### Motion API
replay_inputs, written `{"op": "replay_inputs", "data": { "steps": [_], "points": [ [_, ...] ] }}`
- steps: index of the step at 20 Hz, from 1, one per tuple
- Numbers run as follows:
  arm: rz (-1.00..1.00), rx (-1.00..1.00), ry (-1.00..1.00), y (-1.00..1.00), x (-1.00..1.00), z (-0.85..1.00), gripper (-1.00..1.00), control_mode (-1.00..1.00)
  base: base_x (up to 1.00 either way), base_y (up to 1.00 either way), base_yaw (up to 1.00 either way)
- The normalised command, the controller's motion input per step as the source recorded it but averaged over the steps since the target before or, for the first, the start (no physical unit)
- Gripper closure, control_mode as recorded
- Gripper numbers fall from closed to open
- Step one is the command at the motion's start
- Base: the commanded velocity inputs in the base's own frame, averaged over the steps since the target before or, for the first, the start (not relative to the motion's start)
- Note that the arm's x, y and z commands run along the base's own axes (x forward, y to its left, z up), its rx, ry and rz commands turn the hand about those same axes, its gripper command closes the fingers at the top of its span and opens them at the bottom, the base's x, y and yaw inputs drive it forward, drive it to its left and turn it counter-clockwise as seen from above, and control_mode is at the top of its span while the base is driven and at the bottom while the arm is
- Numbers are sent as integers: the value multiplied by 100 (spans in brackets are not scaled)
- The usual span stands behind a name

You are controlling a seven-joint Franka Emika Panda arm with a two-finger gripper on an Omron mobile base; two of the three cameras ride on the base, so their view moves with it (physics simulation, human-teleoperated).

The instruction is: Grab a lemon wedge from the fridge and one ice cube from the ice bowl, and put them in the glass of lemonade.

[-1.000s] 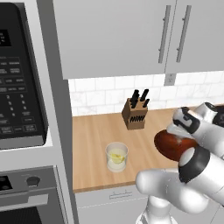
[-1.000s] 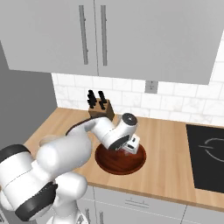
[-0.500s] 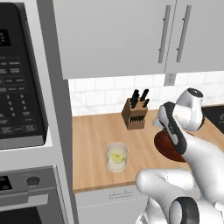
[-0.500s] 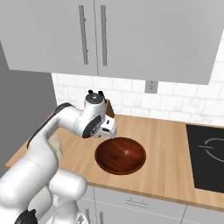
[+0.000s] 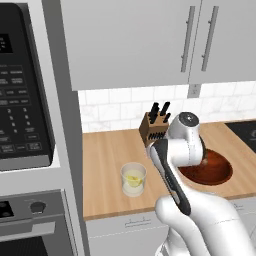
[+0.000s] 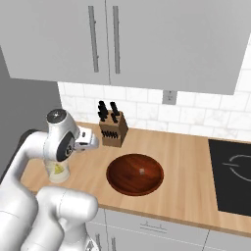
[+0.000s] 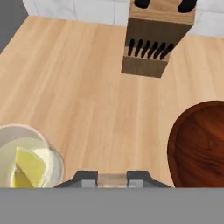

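Pale yellow drink filled the clear glass near the counter's front edge, a lemon wedge already lying in it. Just beside it hovered the gripper, jaws pinched on a small pale piece. Further off, a knife block stood behind the reddish-brown bowl; no writing was legible.

You are looking at a light wooden counter that runs along a white tiled wall with a small grey outlet set in it. Above hang grey wall cabinets with long vertical bar handles. A wooden knife block stands near the wall. To your right a black cooktop sits in the counter; to your left a black-fronted oven fills a tall grey column.
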Motion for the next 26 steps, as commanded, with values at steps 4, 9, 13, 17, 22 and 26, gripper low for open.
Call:
{"op": "replay_inputs", "data": {
  "steps": [4,9,13,17,22,26],
  "points": [
    [16,0,-12,92,0,11,100,-100,0,0,0],
    [23,-1,12,92,-5,0,100,-100,0,0,0],
    [8,-11,36,74,0,0,100,-100,0,0,0],
    [1,-3,16,19,0,0,100,-100,0,0,0],
    [0,0,7,0,0,-3,100,-100,0,0,0],
    [0,0,4,0,0,0,100,-100,0,0,0]
  ]
}}
